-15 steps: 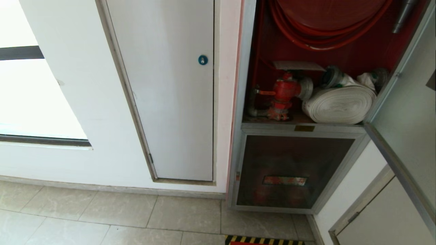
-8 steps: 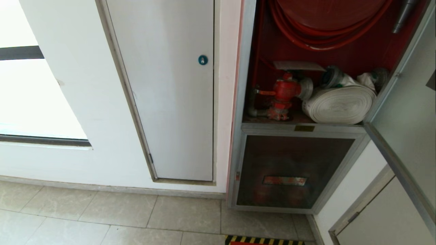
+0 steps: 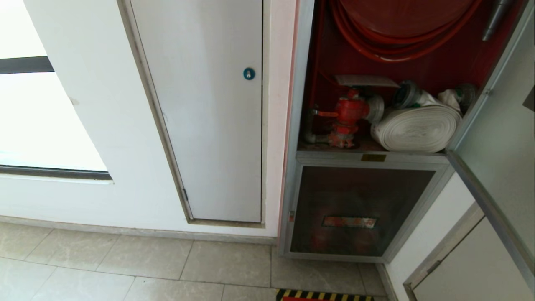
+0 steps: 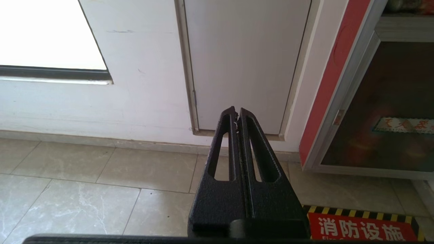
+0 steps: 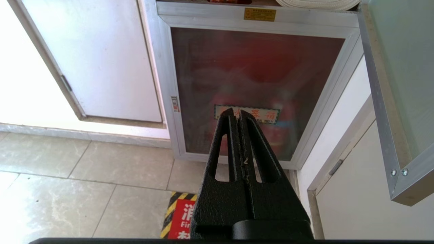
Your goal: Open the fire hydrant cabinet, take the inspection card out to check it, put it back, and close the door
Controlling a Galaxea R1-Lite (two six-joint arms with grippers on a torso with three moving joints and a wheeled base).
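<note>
The fire hydrant cabinet [image 3: 301, 125] stood with the door [image 3: 497, 138] swung out to the right. Inside, the inspection card [image 3: 364, 80] lay flat above the red valve [image 3: 349, 113], beside the white rolled hose [image 3: 418, 127], under the red hose reel [image 3: 401, 25].

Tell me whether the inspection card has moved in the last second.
No. The inspection card lies above the red valve, same as before.
</note>
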